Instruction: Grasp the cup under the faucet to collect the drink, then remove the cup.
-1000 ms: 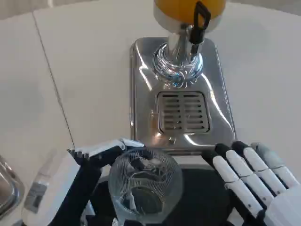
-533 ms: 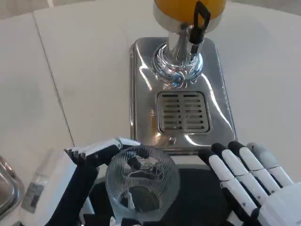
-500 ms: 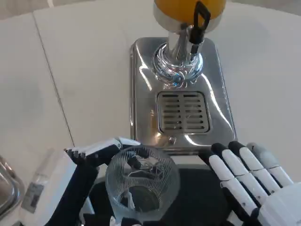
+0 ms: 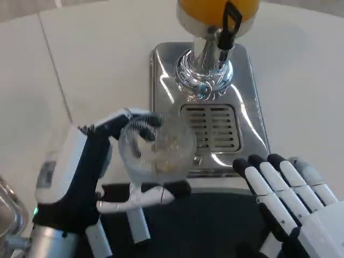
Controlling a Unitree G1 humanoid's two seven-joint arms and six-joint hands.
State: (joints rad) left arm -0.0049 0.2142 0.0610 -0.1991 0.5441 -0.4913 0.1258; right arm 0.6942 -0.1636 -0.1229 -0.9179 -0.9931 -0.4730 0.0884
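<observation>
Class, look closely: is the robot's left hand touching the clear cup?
Touching. In the head view the left hand has its fingers wrapped round the cup.

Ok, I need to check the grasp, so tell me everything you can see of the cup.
The cup is clear, ribbed, glass-like, blurred, seen from above through its open mouth. The left hand holds it, fingers wrapped around its wall, over the left front edge of the steel drip tray, short of the grille and the faucet. No drink is plainly visible inside.

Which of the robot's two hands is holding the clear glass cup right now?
The left hand holds the clear ribbed glass cup, fingers wrapped around it. The right hand lies open with nothing in it.
</observation>
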